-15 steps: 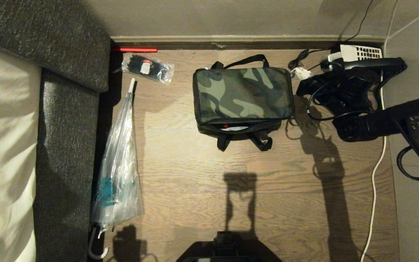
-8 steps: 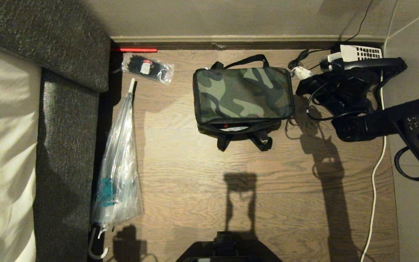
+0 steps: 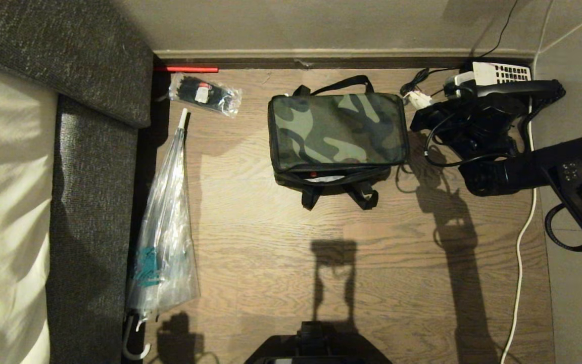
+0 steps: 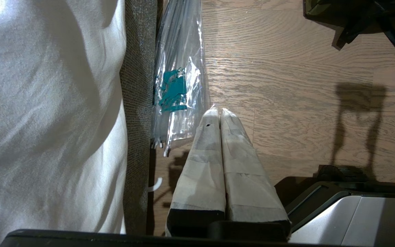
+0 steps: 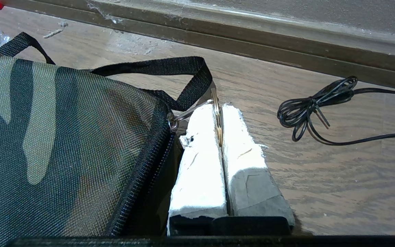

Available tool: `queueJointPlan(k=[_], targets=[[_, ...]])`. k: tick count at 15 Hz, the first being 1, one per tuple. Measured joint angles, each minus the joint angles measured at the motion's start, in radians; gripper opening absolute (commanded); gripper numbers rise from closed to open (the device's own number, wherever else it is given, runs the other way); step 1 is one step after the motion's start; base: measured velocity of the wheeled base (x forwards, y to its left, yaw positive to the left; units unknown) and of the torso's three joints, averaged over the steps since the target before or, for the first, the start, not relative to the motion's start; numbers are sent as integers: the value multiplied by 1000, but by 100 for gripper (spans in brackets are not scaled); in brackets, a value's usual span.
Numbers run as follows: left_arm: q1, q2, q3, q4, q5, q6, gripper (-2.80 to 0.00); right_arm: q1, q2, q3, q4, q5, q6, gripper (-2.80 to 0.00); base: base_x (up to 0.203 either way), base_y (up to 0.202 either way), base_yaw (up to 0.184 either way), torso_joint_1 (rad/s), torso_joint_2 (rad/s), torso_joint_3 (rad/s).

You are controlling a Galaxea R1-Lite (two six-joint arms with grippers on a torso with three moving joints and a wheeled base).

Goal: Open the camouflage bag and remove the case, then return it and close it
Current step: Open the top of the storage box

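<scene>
The left gripper (image 4: 220, 113), clenched on nothing, hangs parked above the floor beside the clear umbrella (image 4: 178, 85). The camouflage bag (image 3: 337, 132) sits on the floor at twelve o'clock from the robot. At the bag's three-o'clock end the right gripper (image 5: 219, 113) pinches the zipper ring (image 5: 217, 118), evidently to draw the zipper along its track.

Right hand (image 5: 219, 109) pinched shut low at the right; left hand (image 4: 219, 113) shut, parked.

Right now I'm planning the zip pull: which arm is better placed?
Right: the right gripper is shut on the zipper pull at the bag. The left gripper hangs by the umbrella.
</scene>
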Motion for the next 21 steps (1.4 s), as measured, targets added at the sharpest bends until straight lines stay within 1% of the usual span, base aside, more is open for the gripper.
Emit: queueJointPlan(k=[12,13,18,21], targets=[[0,0,0,0,0,0,-280,3,12,2,1,-1,-9,-280,0,0,0,0,0,0],[0,0,0,0,0,0,-280,4,12,4,2,-2,-14,0,0,0,0,0,0,0],[0,0,0,0,0,0,-280,3,13,29,1,-2,-19,0,0,0,0,0,0,0],[0,0,0,0,0,-1,-280,-2,-4,134,2,7,-18,0,0,0,0,0,0,0]])
